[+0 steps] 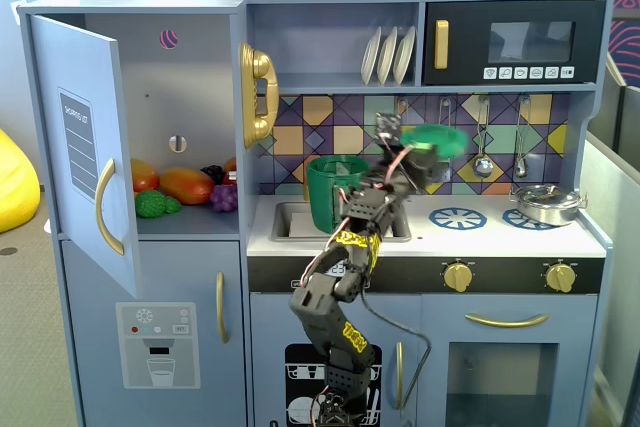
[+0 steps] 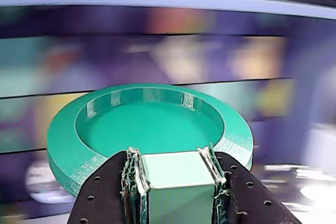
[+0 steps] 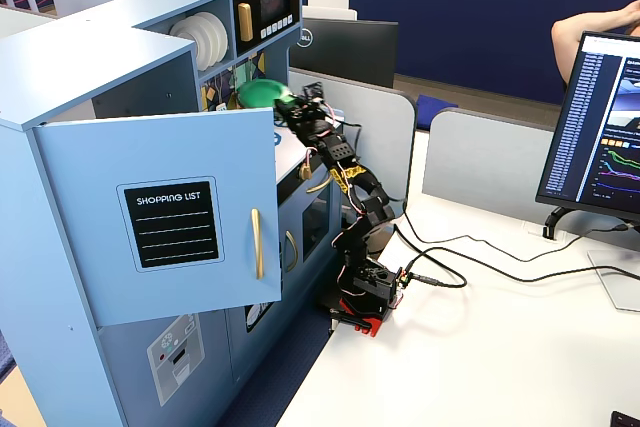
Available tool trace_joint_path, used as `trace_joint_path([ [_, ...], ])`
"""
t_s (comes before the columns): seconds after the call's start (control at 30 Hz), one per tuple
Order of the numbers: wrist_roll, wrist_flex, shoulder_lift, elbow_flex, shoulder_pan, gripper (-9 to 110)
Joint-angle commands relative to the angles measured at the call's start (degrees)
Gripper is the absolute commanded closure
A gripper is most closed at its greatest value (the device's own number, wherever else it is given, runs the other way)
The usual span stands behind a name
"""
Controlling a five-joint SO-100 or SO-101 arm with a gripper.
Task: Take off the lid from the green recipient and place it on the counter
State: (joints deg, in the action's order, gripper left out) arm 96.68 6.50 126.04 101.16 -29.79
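Green lid [image 2: 149,129] clamped by its tab in claw [image 2: 176,182].

We see the counter [image 1: 500,237]: white top, the green recipient [image 1: 332,194] in its sink, blue burner rings [image 1: 458,217], a silver pot [image 1: 545,204] at right.

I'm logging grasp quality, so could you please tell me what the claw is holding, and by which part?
The claw holds the lid by its small tab, clamped between both fingers, with the disc raised in the air.
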Motion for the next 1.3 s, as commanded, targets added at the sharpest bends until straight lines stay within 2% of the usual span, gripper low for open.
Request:
trace_joint_path([
  [0.0, -0.2, -7.0, 5.6, 8.7, -3.3, 101],
  [0.17, -0.5, -13.7, 4.6, 19.2, -4.7, 101],
  [0.33, -0.9, -18.5, 0.2, 22.6, -4.4, 101],
  [0.93, 1.1, -20.7, -7.3, 23.7, -2.4, 101],
  [1.27, 1.5, -18.5, -6.1, 23.0, -2.3, 82],
])
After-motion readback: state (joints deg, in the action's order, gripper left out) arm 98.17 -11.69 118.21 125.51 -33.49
